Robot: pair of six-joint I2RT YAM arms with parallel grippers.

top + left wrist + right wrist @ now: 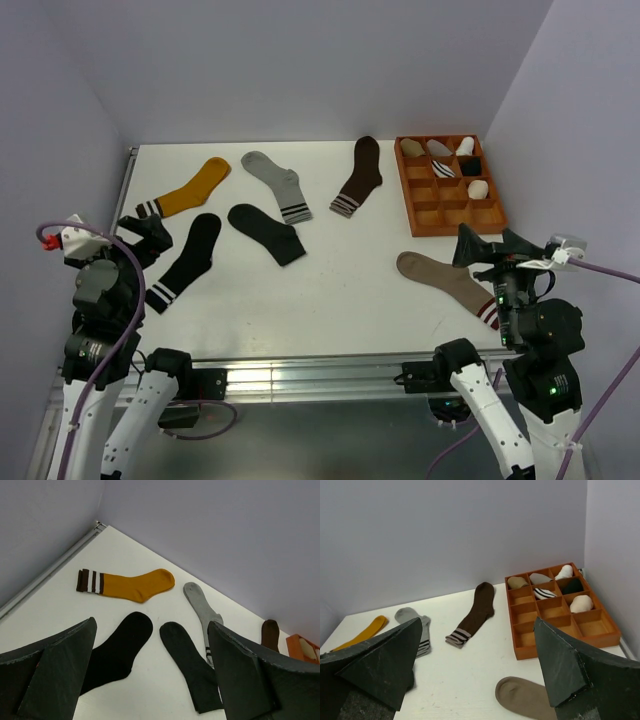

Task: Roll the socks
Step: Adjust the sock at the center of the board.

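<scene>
Six socks lie flat on the white table. The plain charcoal sock (pixel 265 232) (pixel 192 665) is left of centre. Beside it on the left lies the black sock (pixel 188 260) (pixel 117 650), its white cuff stripes toward the near edge. The taupe sock (pixel 450 283) (pixel 525 697) with a maroon-and-white cuff lies at the near right. My left gripper (pixel 145 232) (pixel 152 625) hangs open over the table's left edge, next to the black sock. My right gripper (pixel 490 248) (pixel 477 622) is open above the taupe sock. Neither holds anything.
A mustard sock (pixel 195 187), a light grey striped-cuff sock (pixel 278 185) and a dark brown sock (pixel 360 175) lie across the back. An orange compartment tray (pixel 403 190) (pixel 560 647) with several rolled socks stands at the back right. Walls close in on both sides.
</scene>
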